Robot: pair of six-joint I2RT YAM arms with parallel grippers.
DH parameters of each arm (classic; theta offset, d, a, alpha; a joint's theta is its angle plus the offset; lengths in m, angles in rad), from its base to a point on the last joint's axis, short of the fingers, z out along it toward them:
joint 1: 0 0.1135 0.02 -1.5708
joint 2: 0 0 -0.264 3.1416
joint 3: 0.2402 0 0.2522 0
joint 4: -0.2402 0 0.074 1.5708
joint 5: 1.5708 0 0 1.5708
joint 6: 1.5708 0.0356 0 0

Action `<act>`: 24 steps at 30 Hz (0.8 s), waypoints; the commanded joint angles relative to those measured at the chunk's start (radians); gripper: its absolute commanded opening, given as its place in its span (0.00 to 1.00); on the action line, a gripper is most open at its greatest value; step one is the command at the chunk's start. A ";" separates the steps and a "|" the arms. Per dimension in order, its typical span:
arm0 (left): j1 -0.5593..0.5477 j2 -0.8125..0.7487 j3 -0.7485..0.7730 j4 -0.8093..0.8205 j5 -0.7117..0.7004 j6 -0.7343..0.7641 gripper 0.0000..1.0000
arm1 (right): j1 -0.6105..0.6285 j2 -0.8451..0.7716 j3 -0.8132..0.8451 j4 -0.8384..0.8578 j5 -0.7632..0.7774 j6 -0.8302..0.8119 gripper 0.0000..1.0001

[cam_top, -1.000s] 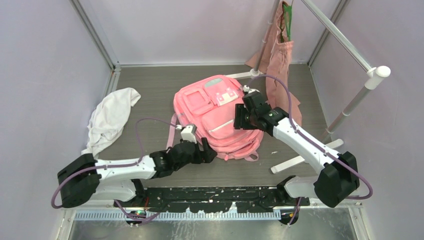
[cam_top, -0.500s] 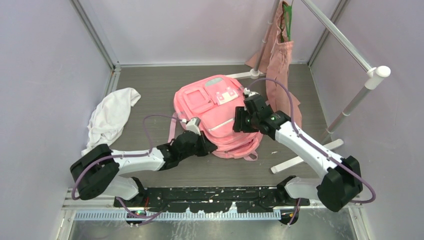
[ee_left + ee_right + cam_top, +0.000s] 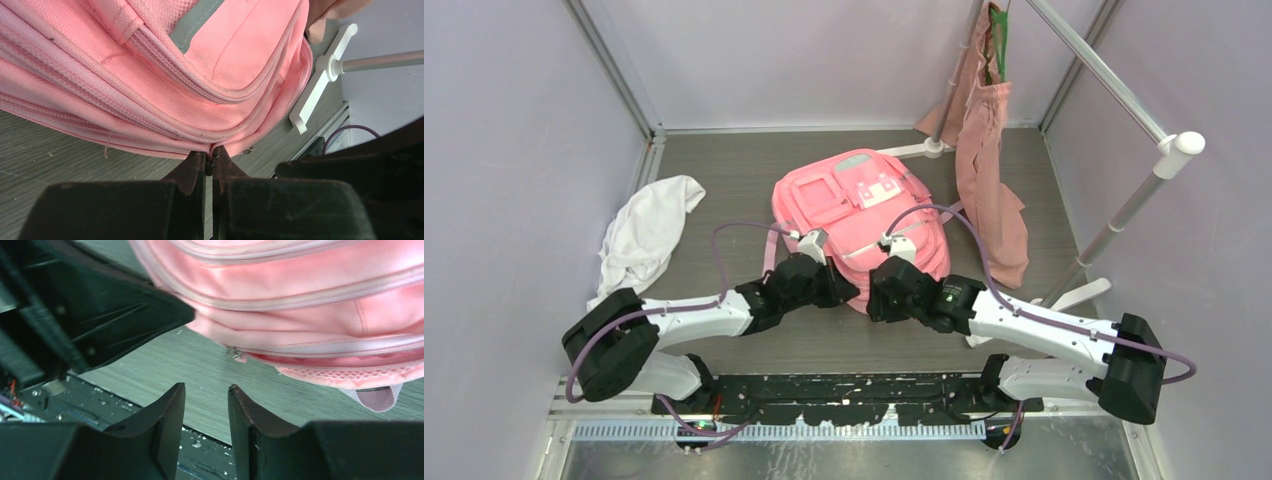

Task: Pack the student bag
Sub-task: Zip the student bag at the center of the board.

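The student bag (image 3: pixel 856 215) is a pink backpack lying flat in the middle of the table, front pockets up. My left gripper (image 3: pixel 842 293) is at its near edge. In the left wrist view the gripper (image 3: pixel 210 156) is shut, its tips pinching the fabric of the bag's (image 3: pixel 165 85) lowest seam. My right gripper (image 3: pixel 876 297) sits just right of it, also at the near edge. In the right wrist view the right gripper (image 3: pixel 206 392) stands open over bare table, nothing between its fingers. A small metal zip pull (image 3: pixel 233 352) hangs from the bag (image 3: pixel 300 315) just beyond them.
A white cloth (image 3: pixel 649 235) lies at the left wall. A dusty-pink tote (image 3: pixel 989 185) hangs from a white rack (image 3: pixel 1124 210) at the right, whose foot (image 3: pixel 320 75) lies on the table near the bag. The left arm (image 3: pixel 90 315) is close beside the right gripper.
The left gripper moved up to the bag's near edge and shut on its seam. The right arm swung from the bag's right side down to the near edge, its jaws narrowing.
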 commanded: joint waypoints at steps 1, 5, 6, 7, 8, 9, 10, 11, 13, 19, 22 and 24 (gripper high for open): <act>0.007 -0.017 0.069 0.097 0.015 -0.016 0.00 | 0.004 0.000 -0.032 0.064 0.117 0.092 0.42; 0.007 -0.058 0.087 0.068 -0.001 -0.014 0.00 | 0.003 0.027 -0.073 0.117 0.107 0.103 0.45; 0.007 -0.068 0.094 0.060 0.000 -0.012 0.00 | 0.004 0.036 -0.080 0.135 0.107 0.103 0.47; 0.007 -0.076 0.099 0.056 0.002 -0.009 0.00 | 0.003 0.047 -0.087 0.154 0.107 0.103 0.49; 0.007 -0.083 0.104 0.056 0.006 -0.002 0.00 | 0.004 0.058 -0.091 0.167 0.110 0.101 0.49; 0.007 -0.088 0.109 0.054 0.005 0.001 0.00 | 0.004 0.069 -0.092 0.180 0.114 0.098 0.50; 0.007 -0.089 0.112 0.054 0.004 0.001 0.00 | 0.003 0.078 -0.092 0.191 0.117 0.095 0.50; 0.007 -0.091 0.112 0.054 0.005 0.001 0.00 | 0.003 0.085 -0.093 0.203 0.119 0.093 0.50; 0.007 -0.090 0.111 0.055 0.009 0.001 0.00 | 0.002 0.100 -0.094 0.225 0.133 0.092 0.50; 0.007 -0.085 0.111 0.054 0.030 -0.003 0.00 | 0.000 0.134 -0.083 0.242 0.174 0.081 0.46; 0.007 -0.091 0.107 0.047 0.030 -0.003 0.00 | -0.008 0.135 -0.080 0.228 0.202 0.073 0.46; 0.007 -0.098 0.103 0.045 0.026 -0.003 0.00 | -0.019 0.135 -0.083 0.227 0.206 0.062 0.48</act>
